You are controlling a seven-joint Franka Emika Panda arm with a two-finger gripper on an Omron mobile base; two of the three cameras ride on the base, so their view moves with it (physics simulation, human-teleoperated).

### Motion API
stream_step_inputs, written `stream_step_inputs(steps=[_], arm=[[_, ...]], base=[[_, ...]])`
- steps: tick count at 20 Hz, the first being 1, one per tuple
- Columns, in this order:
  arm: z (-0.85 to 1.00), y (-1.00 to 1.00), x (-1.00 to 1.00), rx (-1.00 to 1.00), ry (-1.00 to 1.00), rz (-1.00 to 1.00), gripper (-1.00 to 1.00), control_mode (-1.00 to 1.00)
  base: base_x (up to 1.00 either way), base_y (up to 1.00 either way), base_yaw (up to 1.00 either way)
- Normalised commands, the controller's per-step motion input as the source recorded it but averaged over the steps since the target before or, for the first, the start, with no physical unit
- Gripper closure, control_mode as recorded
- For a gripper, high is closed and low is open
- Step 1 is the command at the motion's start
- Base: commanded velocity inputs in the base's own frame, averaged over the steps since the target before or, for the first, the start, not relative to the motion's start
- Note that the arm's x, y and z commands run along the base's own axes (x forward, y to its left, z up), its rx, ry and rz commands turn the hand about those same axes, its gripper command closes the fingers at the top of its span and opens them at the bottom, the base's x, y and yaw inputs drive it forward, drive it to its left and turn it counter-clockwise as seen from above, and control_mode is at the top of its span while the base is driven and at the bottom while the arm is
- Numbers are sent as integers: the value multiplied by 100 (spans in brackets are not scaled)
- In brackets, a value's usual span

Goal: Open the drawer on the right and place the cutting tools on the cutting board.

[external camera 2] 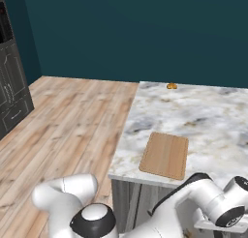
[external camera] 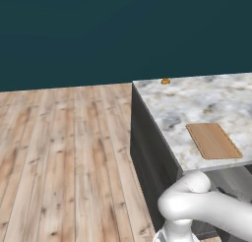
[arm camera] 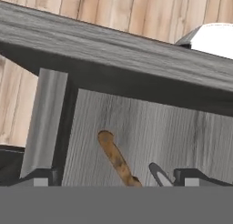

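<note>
Drawer (arm camera: 136,127) pulled out below tabletop (external camera 2: 213,121) edge; brown-handled tool (arm camera: 116,159) lies inside, directly under gripper (arm camera: 113,178). Gripper jaws spread wide, empty. Cutting board (external camera 2: 164,155) bare near tabletop front. Risk: slim handle lies diagonal; misaligned closure could push tool aside.

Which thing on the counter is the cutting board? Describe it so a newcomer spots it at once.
Start at the marble-patterned counter that juts over the wooden floor. Near its front edge, close to the robot, lies the cutting board: a thin, flat rectangle of light tan wood with rounded corners. The other item on the counter, a small orange object, sits at the far edge and is tiny and rounded, not flat.
</note>
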Motion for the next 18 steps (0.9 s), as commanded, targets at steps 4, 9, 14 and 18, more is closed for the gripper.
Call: stream_step_inputs(steps=[4, 9, 14, 18], arm=[[-45, 74, -1, -1, 0, -22, -100, -100], [-20, 53, 41, 0, 2, -26, -100, -100], [-1, 38, 78, -4, 13, -23, -100, -100], [-1, 18, 69, -4, 25, -11, -100, -100]], base=[[0, 0, 0], [0, 0, 0], [0, 0, 0], [0, 0, 0]])
